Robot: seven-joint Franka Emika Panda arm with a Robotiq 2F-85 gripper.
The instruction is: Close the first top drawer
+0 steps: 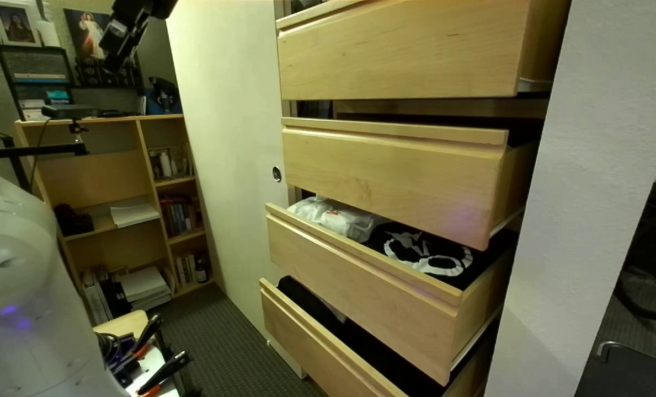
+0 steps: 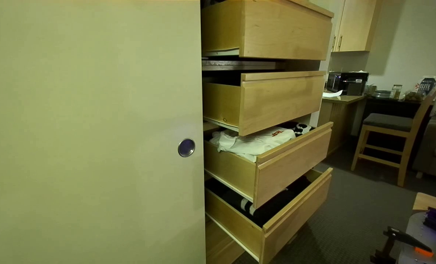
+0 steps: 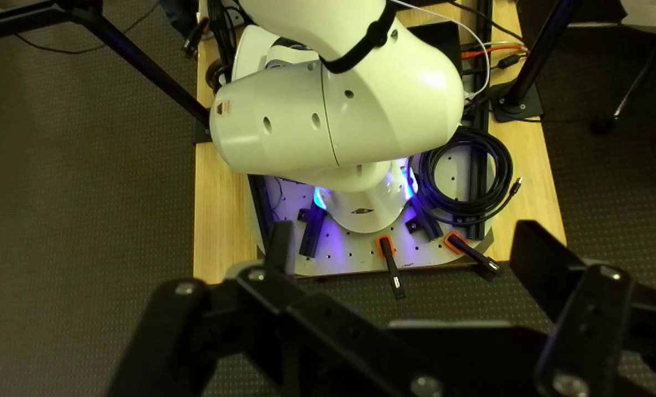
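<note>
— Where is the first top drawer [image 1: 405,58] found?
— In both exterior views it is seen pulled out, set directly above the second drawer [image 1: 388,171], which is also drawn out.
— And how is the gripper [image 3: 409,253] held?
— Released, its fingers [image 3: 543,267] spread well apart, as shown in the wrist view.

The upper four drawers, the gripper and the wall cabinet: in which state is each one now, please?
First top drawer, open
Second drawer, open
Third drawer, open, white and black cloth inside
Fourth drawer, open, dark cloth inside
Gripper, open, holding nothing
Wall cabinet, looks shut
</note>
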